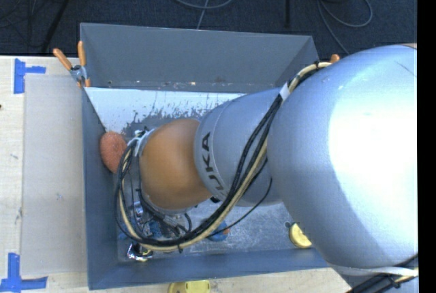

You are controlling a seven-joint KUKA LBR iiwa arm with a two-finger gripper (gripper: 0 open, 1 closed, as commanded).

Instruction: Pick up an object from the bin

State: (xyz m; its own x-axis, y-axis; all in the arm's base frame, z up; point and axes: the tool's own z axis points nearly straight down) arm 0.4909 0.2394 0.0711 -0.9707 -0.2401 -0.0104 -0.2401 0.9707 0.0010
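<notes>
My gripper (158, 219) is low in the front left part of the bin, and just a dark part of its body shows below the wrist's orange dome. A rounded orange-brown thing (111, 150) lies against the left wall, just left of the dome. A blue thing (219, 235) peeks out from under the cables close to the gripper's right. A small shiny thing (138, 254) sits by the front left corner, below the gripper.
A small yellow thing (299, 236) lies near the front right corner, partly under the arm. The arm and its looped cables cover most of the bin floor. The far strip of the floor is bare and scuffed.
</notes>
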